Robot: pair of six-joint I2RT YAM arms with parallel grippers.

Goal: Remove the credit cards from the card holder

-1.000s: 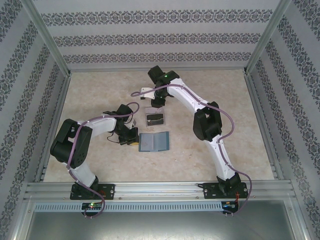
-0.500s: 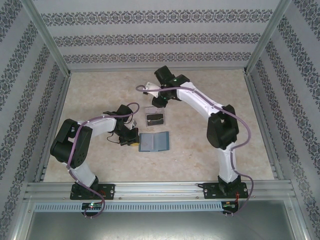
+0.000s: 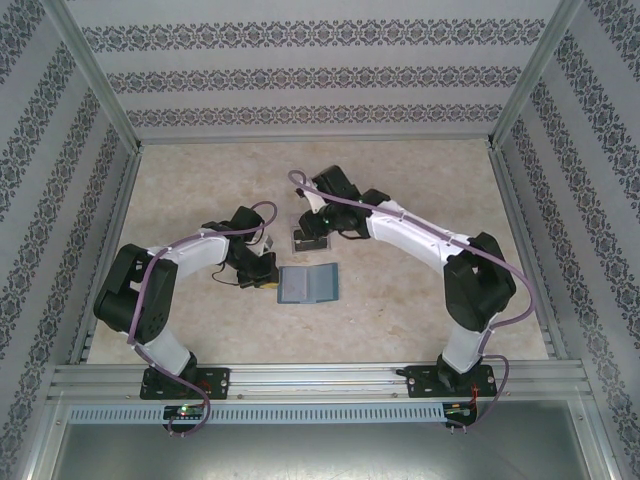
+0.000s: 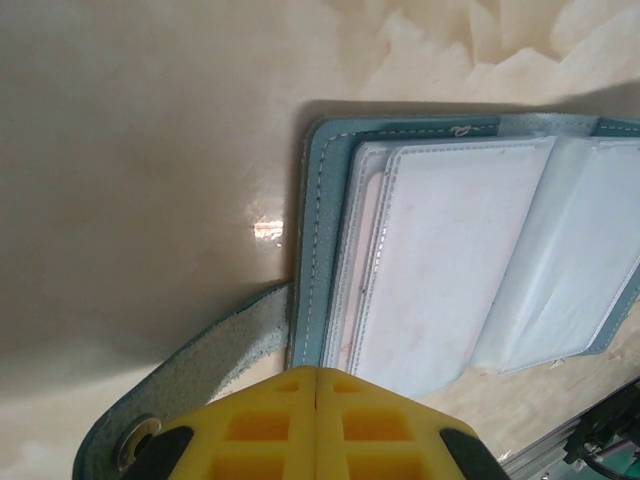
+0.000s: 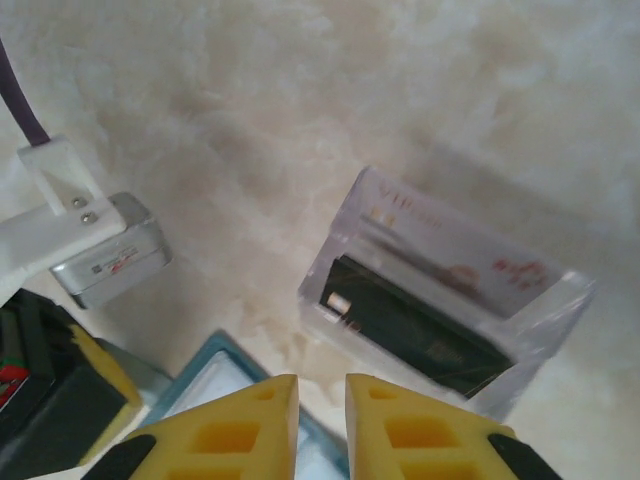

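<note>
The teal-blue card holder (image 3: 308,284) lies open on the table, its pale pocket faces (image 4: 450,260) up and its strap (image 4: 200,360) trailing off its left edge. My left gripper (image 4: 317,372) is shut, its yellow tips together at that left edge with nothing visible between them. My right gripper (image 5: 321,383) hovers between the holder's far corner (image 5: 215,385) and the clear tray (image 5: 560,300), jaws a narrow gap apart and empty. A dark credit card (image 5: 415,335) lies in the tray, with a pale card (image 5: 460,262) leaning at its far wall.
In the top view the clear tray (image 3: 300,243) sits just beyond the holder, partly under my right wrist. The left arm's wrist camera mount (image 5: 100,260) and yellow pad (image 5: 95,375) crowd the left of the right wrist view. Patterned walls (image 3: 320,75) and metal rails (image 3: 320,375) bound the table.
My right arm has swung nearer, from beyond the tray to over it, close to the holder's far edge, and its jaws have narrowed a little. The left arm and holder have stayed put.
</note>
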